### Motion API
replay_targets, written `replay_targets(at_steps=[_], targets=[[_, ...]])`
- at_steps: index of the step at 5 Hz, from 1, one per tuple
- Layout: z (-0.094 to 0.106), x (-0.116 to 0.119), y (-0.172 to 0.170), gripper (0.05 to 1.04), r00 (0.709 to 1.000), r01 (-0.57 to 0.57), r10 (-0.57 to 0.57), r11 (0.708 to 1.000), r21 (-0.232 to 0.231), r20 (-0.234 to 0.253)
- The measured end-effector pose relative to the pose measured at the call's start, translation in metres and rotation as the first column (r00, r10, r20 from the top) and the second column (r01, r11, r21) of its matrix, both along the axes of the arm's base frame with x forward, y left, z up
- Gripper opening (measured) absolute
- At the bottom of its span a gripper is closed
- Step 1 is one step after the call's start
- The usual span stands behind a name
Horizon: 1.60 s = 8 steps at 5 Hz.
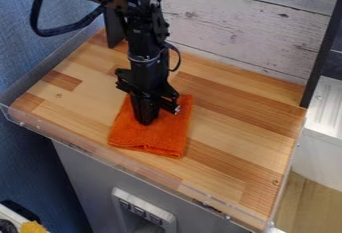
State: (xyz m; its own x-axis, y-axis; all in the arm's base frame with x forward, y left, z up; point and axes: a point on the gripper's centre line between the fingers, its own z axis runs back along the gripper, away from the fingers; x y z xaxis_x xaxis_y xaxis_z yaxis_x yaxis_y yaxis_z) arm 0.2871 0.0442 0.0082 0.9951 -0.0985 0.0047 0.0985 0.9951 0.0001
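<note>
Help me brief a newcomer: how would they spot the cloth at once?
Find the butcher-block countertop by the whitewashed plank wall. Near its middle, under the black pincer, lies a roughly rectangular cloth. Its bright orange sets it apart from the brown wood and black arm.

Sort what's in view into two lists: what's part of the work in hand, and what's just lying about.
In the work:
- orange cloth, spread on the wooden counter
- gripper, down at the cloth

Just about:
- yellow item, lower left
- white ridged surface, right
</note>
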Motion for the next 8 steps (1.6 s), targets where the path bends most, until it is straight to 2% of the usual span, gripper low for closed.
replay_targets(at_steps=[2, 3, 4, 5, 6, 8], targets=[[0.001, 0.011, 0.002, 0.083, 0.998, -0.067, 0.067, 0.998, 0.002, -0.011], [0.003, 0.010, -0.002, 0.237, 0.995, -0.093, 0.094, 0.996, 0.005, -0.037], [0.012, 0.011, -0.002, 0.494, 0.992, -0.107, 0.107, 0.994, 0.003, -0.074], [0.031, 0.019, 0.003, 0.796, 0.994, -0.092, 0.092, 0.996, 0.000, -0.060], [0.046, 0.022, 0.018, 0.999, 0.993, -0.108, 0.108, 0.994, -0.005, -0.044], [0.071, 0.027, 0.044, 0.999, 0.994, -0.114, 0.114, 0.993, -0.008, 0.001]])
